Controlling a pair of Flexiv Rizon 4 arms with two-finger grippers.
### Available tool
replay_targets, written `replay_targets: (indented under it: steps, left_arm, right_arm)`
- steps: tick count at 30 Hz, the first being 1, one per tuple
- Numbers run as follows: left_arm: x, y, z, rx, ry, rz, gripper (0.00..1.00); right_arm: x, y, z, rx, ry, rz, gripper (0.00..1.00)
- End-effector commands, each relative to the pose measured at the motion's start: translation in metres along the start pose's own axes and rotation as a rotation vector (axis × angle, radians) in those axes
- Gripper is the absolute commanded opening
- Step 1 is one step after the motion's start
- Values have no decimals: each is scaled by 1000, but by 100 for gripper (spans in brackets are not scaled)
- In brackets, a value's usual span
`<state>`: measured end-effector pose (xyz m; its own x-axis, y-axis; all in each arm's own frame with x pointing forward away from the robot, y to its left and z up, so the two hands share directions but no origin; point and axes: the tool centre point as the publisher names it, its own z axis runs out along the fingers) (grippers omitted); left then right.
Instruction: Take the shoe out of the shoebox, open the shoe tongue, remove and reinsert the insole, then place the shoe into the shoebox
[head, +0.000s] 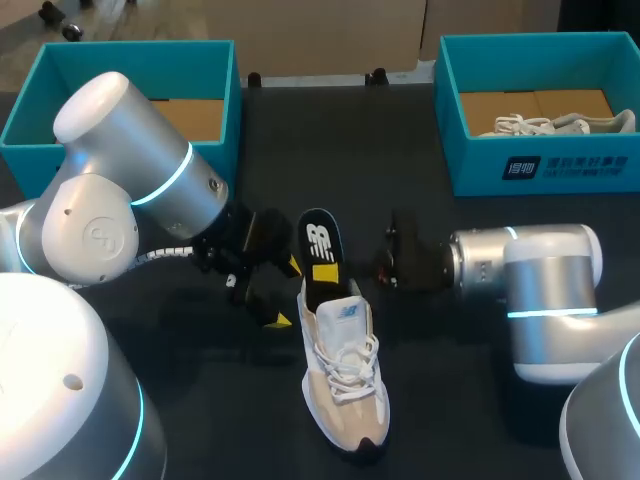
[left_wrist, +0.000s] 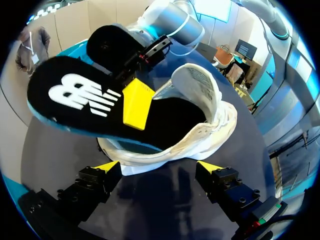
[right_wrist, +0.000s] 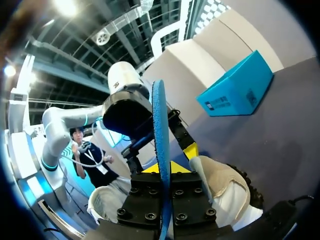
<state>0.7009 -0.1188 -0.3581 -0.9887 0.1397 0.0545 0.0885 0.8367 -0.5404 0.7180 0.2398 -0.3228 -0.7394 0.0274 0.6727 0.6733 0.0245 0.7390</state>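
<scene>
Standing up from the heel of the beige-and-white laced sneaker (head: 345, 380), which lies mid-counter towards the near edge of the dark counter (head: 200, 400), the black foam insole with a white logo (head: 318, 245) is clenched by the right tool (head: 325, 272). The insole's lower end is lost in the dark opening. The left tool (left_wrist: 159, 167) is released, just beside the heel.

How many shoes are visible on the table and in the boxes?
2. One shoe lies mid-table; a second shoe lies in the right shoebox. The left shoebox is partly hidden, so it may hold more.
</scene>
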Motion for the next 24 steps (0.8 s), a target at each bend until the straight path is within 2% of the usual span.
replay_targets:
  steps: [1,9,19,22,24]
  left_arm:
    - [1,0,1,2,-2,1,100]
    - [1,0,1,2,-2,1,100]
    - [1,0,1,2,-2,1,100]
    - [1,0,1,2,-2,1,100]
    - [1,0,1,2,-2,1,100]
  right_arm:
    - [0,-11,0,7,-17,34,0]
    - [3,-37,-5,16,-65,129,0]
    - [14,-43,-3,32,-81,118,0]
    - [16,-38,-2,34,-73,85,33]
    - [17,-33,-1,38,-71,64,39]
